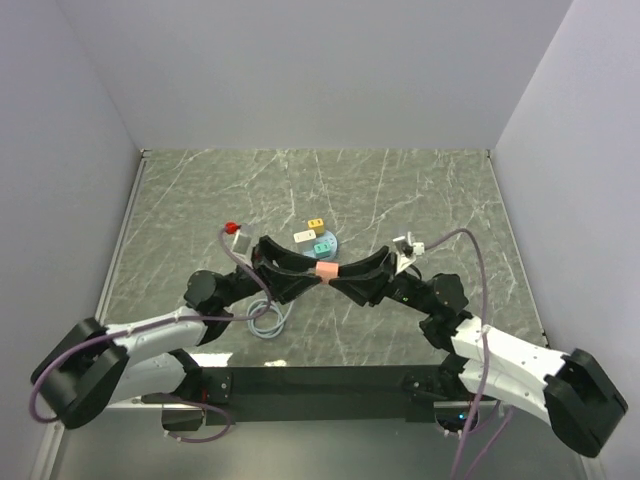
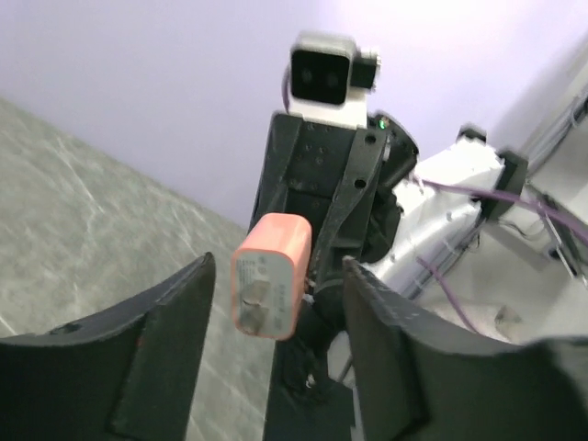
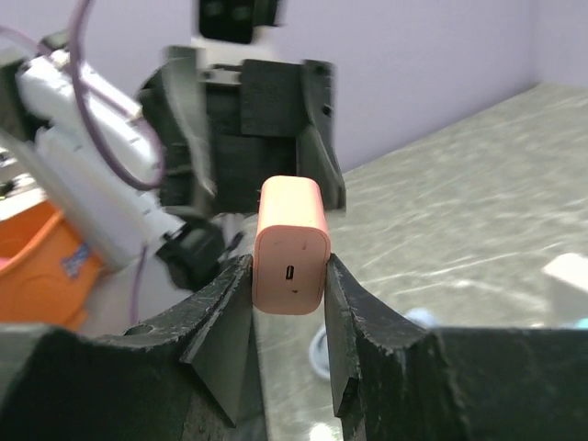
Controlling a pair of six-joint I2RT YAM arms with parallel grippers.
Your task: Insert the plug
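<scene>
1. Closest to the top camera, the left arm [image 1: 150, 335] and right arm [image 1: 500, 355] are reaching toward each other over the grey marbled tabletop [image 1: 420, 200]. The left gripper [image 1: 308, 268] and right gripper [image 1: 345, 272] are meeting tip to tip at the pink plug [image 1: 325, 272], which is hanging above the surface near the middle. A grey cable [image 1: 265, 320] is lying coiled beneath the left arm, and a round blue disc [image 1: 328, 243] carrying small blocks is sitting just beyond the plug.
2. From the left wrist, the left gripper's dark fingers [image 2: 175, 349] are standing spread, with a gap showing on each side of the plug [image 2: 271, 276]. The plug is facing this camera with its prong end, and the right gripper is carrying it from behind.
3. From the right wrist, the right gripper's fingers [image 3: 225, 322] are pinching the plug [image 3: 292, 243] by its two sides, with its small port turned to the camera and the blurred left gripper looming behind
</scene>
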